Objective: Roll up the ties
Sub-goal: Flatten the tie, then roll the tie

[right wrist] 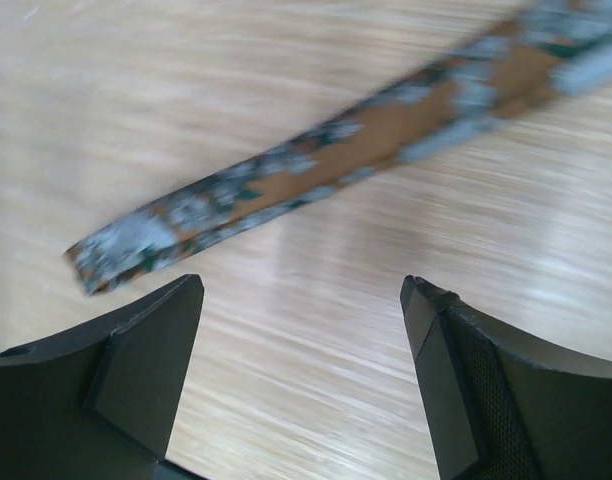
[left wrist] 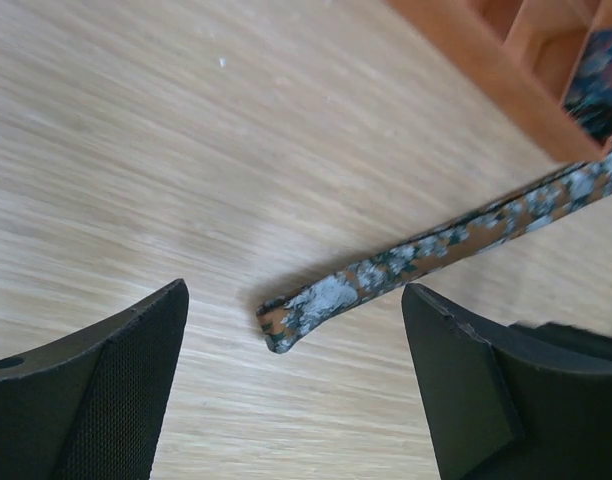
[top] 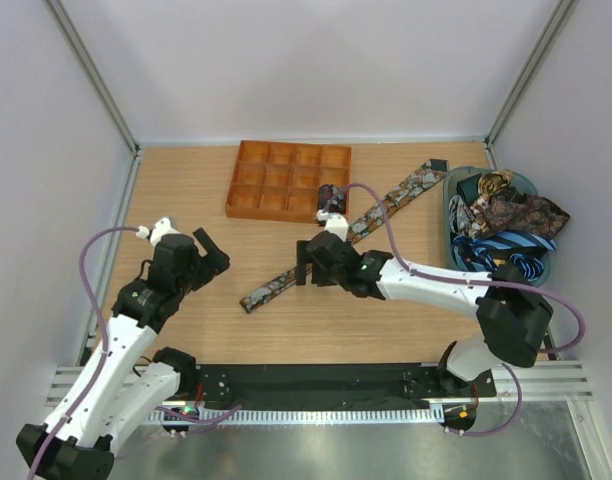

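A long paisley tie (top: pixel 386 203) lies flat and unrolled on the wooden table, running from its narrow end at the lower left to its wide end at the upper right. My left gripper (top: pixel 214 252) is open and empty, left of the narrow end (left wrist: pixel 286 320). My right gripper (top: pixel 304 262) is open and empty, just above the tie's lower part (right wrist: pixel 286 185). A rolled paisley tie (top: pixel 329 195) sits in a cell of the orange tray (top: pixel 256 180). Several unrolled paisley and blue striped ties (top: pixel 506 225) are heaped in a teal bin (top: pixel 454 190).
The orange gridded tray stands at the back centre, its corner showing in the left wrist view (left wrist: pixel 486 60). The teal bin is at the right edge. White walls enclose the table on three sides.
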